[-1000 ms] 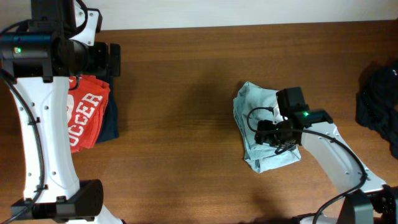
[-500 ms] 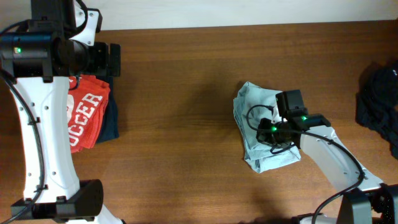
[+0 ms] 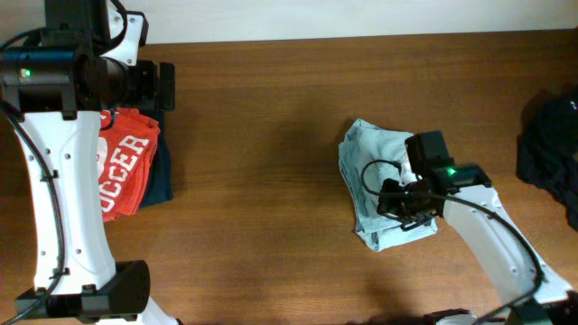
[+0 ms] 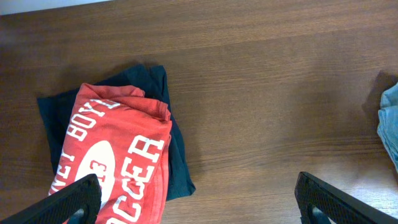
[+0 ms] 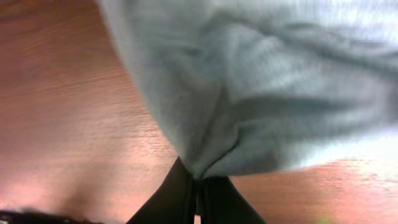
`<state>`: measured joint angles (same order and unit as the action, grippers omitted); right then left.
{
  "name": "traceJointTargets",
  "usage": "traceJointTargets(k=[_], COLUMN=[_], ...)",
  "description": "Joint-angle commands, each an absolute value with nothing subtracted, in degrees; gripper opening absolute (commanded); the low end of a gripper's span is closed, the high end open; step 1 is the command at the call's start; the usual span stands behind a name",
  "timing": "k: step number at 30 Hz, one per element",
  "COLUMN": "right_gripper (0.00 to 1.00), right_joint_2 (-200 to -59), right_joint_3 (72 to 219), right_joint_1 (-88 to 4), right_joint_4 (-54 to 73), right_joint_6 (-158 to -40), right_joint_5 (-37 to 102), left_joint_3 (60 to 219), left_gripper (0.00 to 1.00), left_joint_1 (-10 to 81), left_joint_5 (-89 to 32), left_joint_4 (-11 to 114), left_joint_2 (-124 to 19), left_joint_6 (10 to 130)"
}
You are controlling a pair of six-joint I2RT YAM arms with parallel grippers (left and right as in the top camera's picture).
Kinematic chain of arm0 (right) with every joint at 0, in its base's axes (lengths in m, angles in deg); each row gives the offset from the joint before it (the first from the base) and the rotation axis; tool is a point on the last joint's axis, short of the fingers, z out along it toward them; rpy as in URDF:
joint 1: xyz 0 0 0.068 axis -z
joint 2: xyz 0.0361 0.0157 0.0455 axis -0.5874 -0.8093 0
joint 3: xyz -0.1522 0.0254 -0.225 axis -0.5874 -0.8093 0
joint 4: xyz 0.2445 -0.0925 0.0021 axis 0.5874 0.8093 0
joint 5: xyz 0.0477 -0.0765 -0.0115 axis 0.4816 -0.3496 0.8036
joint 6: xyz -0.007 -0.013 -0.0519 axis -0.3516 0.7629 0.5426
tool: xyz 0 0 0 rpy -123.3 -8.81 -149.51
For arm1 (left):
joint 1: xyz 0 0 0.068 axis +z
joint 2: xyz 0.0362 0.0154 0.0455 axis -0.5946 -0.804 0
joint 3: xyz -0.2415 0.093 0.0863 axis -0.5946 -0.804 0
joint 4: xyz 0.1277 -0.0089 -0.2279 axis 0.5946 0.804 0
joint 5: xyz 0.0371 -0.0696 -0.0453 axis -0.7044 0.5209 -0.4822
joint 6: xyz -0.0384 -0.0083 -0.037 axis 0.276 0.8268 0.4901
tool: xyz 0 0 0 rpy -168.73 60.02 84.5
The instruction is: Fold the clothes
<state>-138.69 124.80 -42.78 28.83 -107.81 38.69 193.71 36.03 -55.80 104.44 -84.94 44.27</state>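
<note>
Your pale grey-blue t-shirt (image 3: 368, 153): a crumpled heap on the counter (image 3: 271, 181), toward 3 o'clock from its middle. Right gripper (image 3: 403, 200) at the heap's 4 o'clock side, jaws pinched together on a fold of the fabric. Black garment (image 3: 549, 144) at the far 3 o'clock edge. Red lettered shirt (image 4: 118, 155) over a dark garment (image 4: 155, 81) at 9 o'clock. Left gripper (image 4: 198, 186) above them, jaws wide apart, holding nothing.
</note>
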Motion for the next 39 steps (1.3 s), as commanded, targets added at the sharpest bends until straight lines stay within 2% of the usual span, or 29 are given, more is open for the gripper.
traceJointTargets(k=[1,7,18,19,21,31,33,34,35,38,39], right_gripper=[0.04,0.05,0.05,0.09,0.27,0.28,0.24,0.11,0.04,0.04,0.06], right_joint_2=[-136.11,-136.09,-140.79,-141.36,-142.12,-137.91,-136.86,-136.7,-136.7,-136.79,-136.9], right_joint_3=[127.49,128.08,128.03,128.03,128.03,130.63,132.82,133.71,134.57,135.7,135.68], right_joint_1=[-43.09,-44.44,-58.24,-58.91,-59.66,-59.48,-58.02,-57.01,-55.72,-49.82,-47.7], right_joint_4=[29.37,30.44,28.67,28.67,28.87,29.48,29.5,29.5,29.48,27.78,27.12], right_joint_6=[-104.75,-104.6,-106.85,-106.79,-106.79,-102.26,-103.33,-104.34,-105.89,-109.87,-110.85], right_joint_5=[37.05,37.19,34.52,33.91,33.86,32.25,29.19,27.72,26.26,25.12,25.49], left_joint_3=[194.36,194.36,194.36,194.36,194.36,194.36,194.36,194.36,194.36,194.36,194.36], left_gripper=[0.99,0.99,0.99,0.99,0.99,0.99,0.99,0.99,0.99,0.98,0.95], left_joint_1=[36.28,36.28,36.28,36.28,36.28,36.28,36.28,36.28,36.25,35.38,34.88], left_joint_5=[-55.32,-55.32,-55.32,-55.32,-55.3,-54.42,-51.25,-49.0,-46.68,-38.92,-37.79], left_joint_4=[104.24,104.24,104.26,104.26,104.26,103.67,102.64,102.03,101.59,101.33,101.51], left_joint_2=[-83.54,-83.54,-83.54,-83.54,-83.54,-83.54,-83.54,-83.63,-83.85,-85.18,-85.9], left_joint_6=[44.81,44.81,44.81,44.81,44.81,44.79,44.79,44.72,44.07,36.72,35.39])
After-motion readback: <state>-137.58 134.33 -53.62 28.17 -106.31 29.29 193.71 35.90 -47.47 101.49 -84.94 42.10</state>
